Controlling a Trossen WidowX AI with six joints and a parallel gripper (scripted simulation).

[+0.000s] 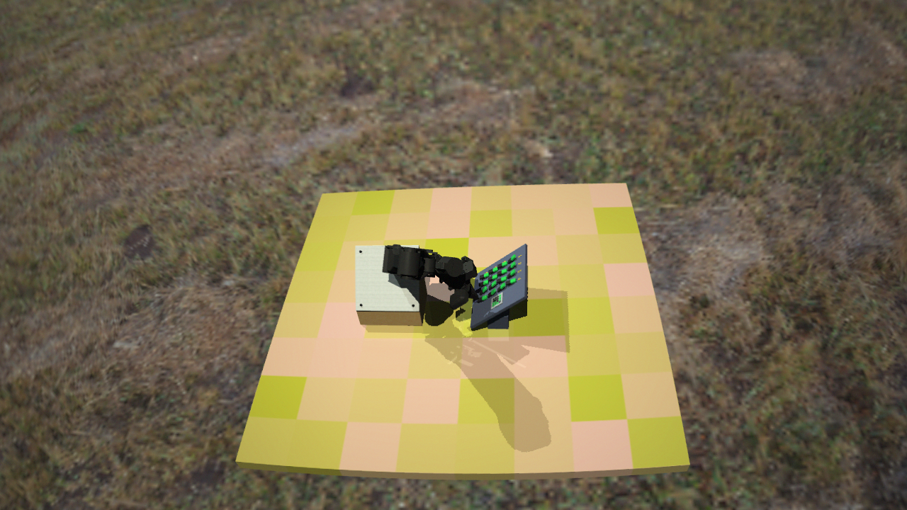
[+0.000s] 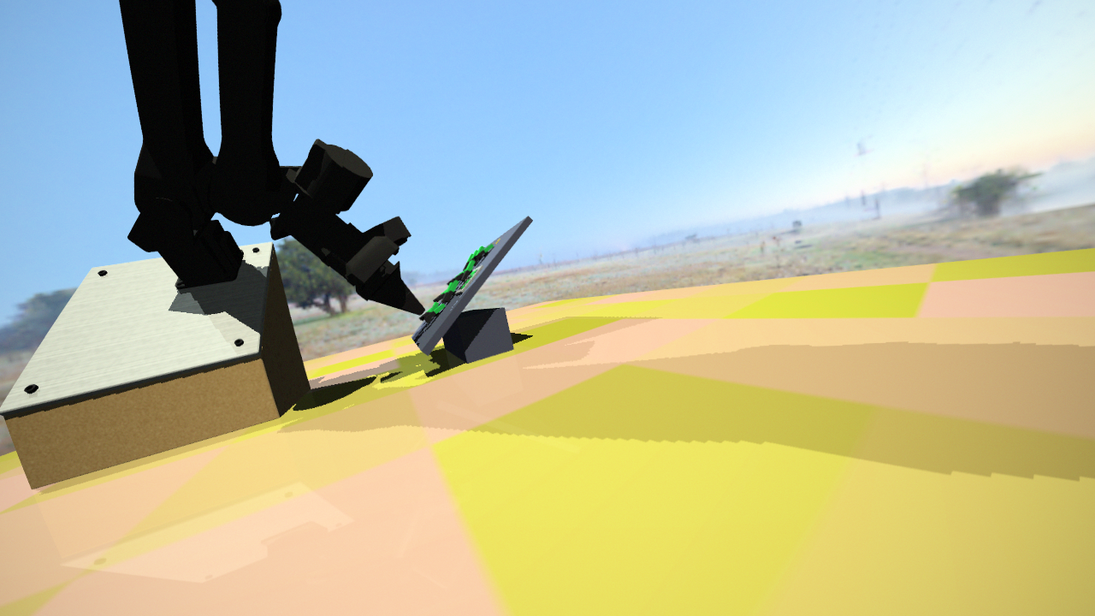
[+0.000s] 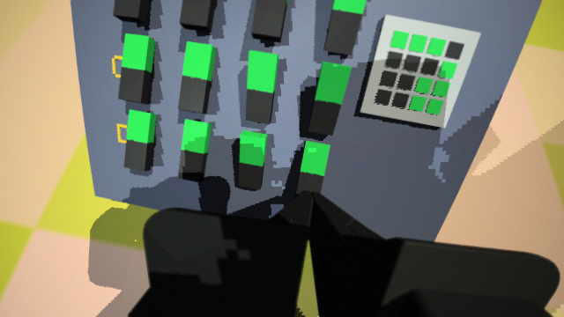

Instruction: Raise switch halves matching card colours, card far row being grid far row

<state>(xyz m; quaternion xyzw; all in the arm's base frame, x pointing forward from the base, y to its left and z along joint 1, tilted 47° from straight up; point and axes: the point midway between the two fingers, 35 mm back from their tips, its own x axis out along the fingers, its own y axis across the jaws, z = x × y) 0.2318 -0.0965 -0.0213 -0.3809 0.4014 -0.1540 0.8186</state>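
Note:
The tilted blue-grey panel (image 1: pixel 483 320) (image 2: pixel 501 257) (image 3: pixel 374 176) carries the switch grid. The pale card (image 1: pixel 496 300) (image 3: pixel 468 44) is right of it. From far to near its rows read green, green, green, dark; dark, dark, dark, green; then twice dark, dark, green, green. My gripper (image 2: pixel 420 312) (image 3: pixel 309 199) is shut and empty. Its tips are at the dark nearer half of the near row's rightmost switch (image 3: pixel 315 158) and hide its near end; contact is unclear. The near row's third switch (image 3: pixel 252 150) is beside it. Which halves are raised is hard to tell. The farthest row is outside the wrist view.
The arm's base block (image 1: pixel 387 279) (image 2: pixel 153 329) stands on the near side of the panel. A dark wedge support (image 2: pixel 482 335) is under the panel. Arm shadows fall across the panel's near part and the checkered table top (image 1: pixel 368 443) (image 2: pixel 612 536).

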